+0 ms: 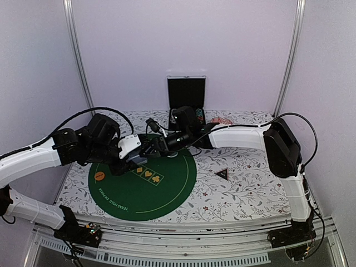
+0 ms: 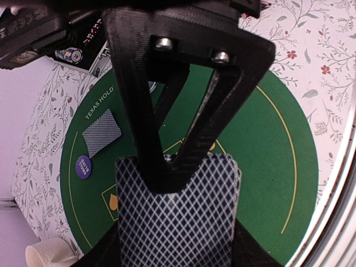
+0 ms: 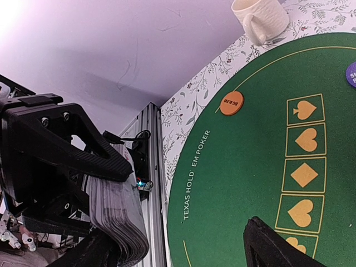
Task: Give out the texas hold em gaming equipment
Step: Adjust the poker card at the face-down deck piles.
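My left gripper (image 1: 140, 154) (image 2: 169, 183) is shut on a deck of playing cards (image 2: 178, 222) with grey-blue diamond backs, held above the green felt mat (image 1: 167, 189). The deck's edge also shows in the right wrist view (image 3: 114, 217). My right gripper (image 1: 158, 146) (image 3: 183, 258) is open, its jaws wide apart right beside the deck. One card (image 2: 102, 132) lies face down on the mat next to a dark blue disc (image 2: 83, 166) (image 3: 351, 74). An orange disc (image 1: 99, 176) (image 3: 231, 103) lies at the mat's left edge. A black triangular marker (image 1: 222, 173) lies right of the mat.
A white mug (image 3: 261, 16) (image 2: 53, 256) stands just off the mat, hidden under my left arm in the top view. An open black case (image 1: 186, 92) with more discs (image 1: 198, 117) stands at the back. The flowered tablecloth (image 1: 250, 189) covers the table.
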`<act>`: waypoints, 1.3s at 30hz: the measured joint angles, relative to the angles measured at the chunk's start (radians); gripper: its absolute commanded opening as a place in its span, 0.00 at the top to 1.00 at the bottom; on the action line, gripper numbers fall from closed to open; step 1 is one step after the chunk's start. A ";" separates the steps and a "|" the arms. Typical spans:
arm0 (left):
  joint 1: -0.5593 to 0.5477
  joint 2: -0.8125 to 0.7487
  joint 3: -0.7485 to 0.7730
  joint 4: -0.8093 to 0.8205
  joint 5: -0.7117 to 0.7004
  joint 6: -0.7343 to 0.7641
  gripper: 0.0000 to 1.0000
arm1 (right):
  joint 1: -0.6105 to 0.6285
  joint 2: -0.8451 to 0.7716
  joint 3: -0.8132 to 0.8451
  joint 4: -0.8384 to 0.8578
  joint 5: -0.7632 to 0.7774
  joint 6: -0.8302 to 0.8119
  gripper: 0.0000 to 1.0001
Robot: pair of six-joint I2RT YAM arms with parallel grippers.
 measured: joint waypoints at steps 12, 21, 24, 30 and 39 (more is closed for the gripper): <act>0.000 -0.002 0.000 0.001 0.000 0.003 0.47 | -0.003 -0.042 0.000 -0.095 0.011 -0.052 0.29; 0.000 -0.014 0.000 0.002 0.000 0.003 0.46 | -0.012 -0.074 0.005 -0.142 -0.011 -0.086 0.50; 0.000 -0.014 0.000 0.001 0.000 0.003 0.47 | -0.012 -0.074 0.010 -0.140 -0.032 -0.080 0.64; 0.000 -0.014 0.000 0.002 0.000 0.003 0.46 | -0.008 -0.074 0.028 -0.120 -0.074 -0.059 0.79; 0.000 -0.014 0.000 0.001 0.000 0.003 0.46 | -0.003 -0.074 0.047 -0.107 -0.100 -0.042 0.98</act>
